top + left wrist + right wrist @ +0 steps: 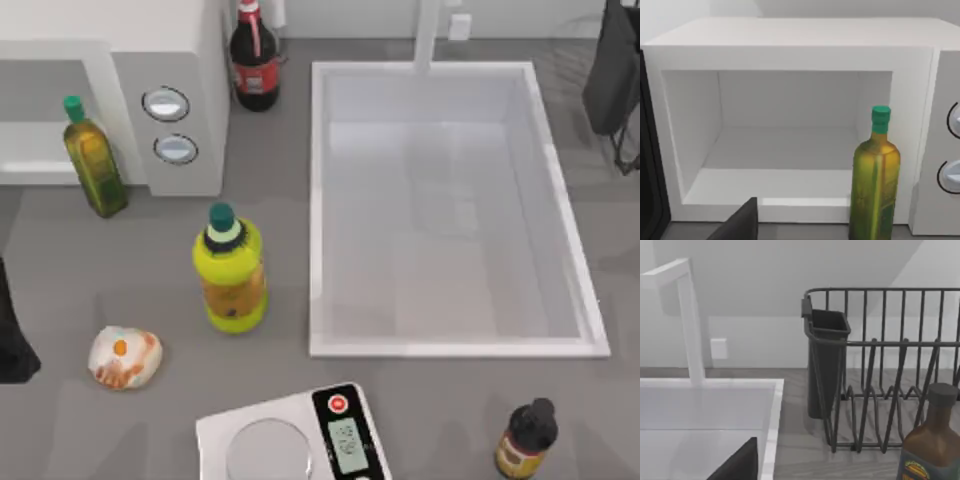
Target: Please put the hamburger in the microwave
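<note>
Hamburger [124, 357] lies on the table at front left, untouched, well apart from the microwave [110, 60] at the back left. Microwave cavity is open and bare inside; door swung out, dark edge at the side of my left wrist view.

An olive oil bottle [95, 158] stands just in front of the cavity mouth, toward the knob panel side. A yellow bottle [231, 268] stands to the right of the hamburger.

Step in hand, as I judge it: reach and grasp the hamburger with my left arm. Do it well: come down from above, close gently across the bun's width since it looks soft and rounded. Then carry it in through the half of the opening away from the oil bottle, low enough to clear the top frame.

Pose: left arm sits at the table's left edge, near the hamburger, its camera facing the microwave. A dark wedge in that view may be a fingertip; whether my left gripper is apart or together I cannot tell. Right arm is parked, facing the sink [773, 405] and a dish rack [880, 370]; gripper state likewise unreadable.
</note>
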`<state>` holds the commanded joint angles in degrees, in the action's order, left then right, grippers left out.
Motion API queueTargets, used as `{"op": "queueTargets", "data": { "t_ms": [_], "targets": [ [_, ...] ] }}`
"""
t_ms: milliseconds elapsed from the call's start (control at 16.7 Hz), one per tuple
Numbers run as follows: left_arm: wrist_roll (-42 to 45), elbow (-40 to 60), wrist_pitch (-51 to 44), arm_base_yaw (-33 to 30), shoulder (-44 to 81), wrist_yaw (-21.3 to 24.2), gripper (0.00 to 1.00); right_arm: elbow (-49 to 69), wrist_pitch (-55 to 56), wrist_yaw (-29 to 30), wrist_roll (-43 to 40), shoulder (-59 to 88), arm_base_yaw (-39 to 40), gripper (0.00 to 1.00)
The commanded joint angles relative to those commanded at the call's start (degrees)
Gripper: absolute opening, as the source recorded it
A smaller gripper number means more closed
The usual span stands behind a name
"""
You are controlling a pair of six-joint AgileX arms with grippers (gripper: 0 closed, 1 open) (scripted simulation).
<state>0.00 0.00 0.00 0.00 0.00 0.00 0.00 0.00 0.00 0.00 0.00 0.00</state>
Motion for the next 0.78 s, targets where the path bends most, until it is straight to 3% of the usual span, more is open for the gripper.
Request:
{"op": "queueTargets", "data": {
  "t_ms": [360,780],
  "targets": [
    [-0.3,4.2,-3.7,-1.1,6.0,0.0,1.00,0.0,0.0,0.0,0.0,0.0,0.0,1.00],
    [-1.3,23.0,-20.3,-6.3,34.5,0.0,1.00,0.0,0.0,0.0,0.0,0.0,0.0,1.00]
  ]
}}
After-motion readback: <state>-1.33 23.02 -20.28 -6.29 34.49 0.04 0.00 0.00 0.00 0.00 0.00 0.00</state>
